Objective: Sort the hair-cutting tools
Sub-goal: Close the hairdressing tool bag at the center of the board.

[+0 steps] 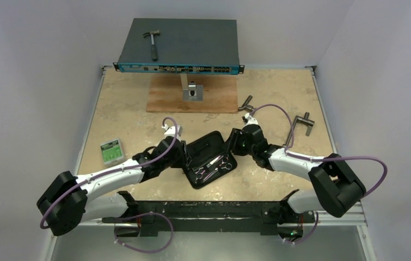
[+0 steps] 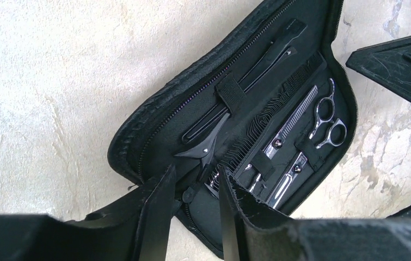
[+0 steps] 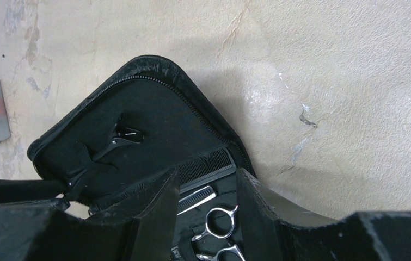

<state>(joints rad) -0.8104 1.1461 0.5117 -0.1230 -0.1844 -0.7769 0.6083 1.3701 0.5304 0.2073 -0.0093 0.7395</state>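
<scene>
hair clip (image 2: 206,144) is found just ahead of left hand (image 2: 196,169), long axis pointed away | left hand nearer, released | right hand (image 3: 208,173) released, nothing grasped

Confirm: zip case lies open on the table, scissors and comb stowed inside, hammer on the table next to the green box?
Wrong on the hammer: it lies on top of the network switch at the back, not on the table next to the green box; the top external view shows it. The rest stands: zip case open on the table, scissors and comb stowed inside.
</scene>
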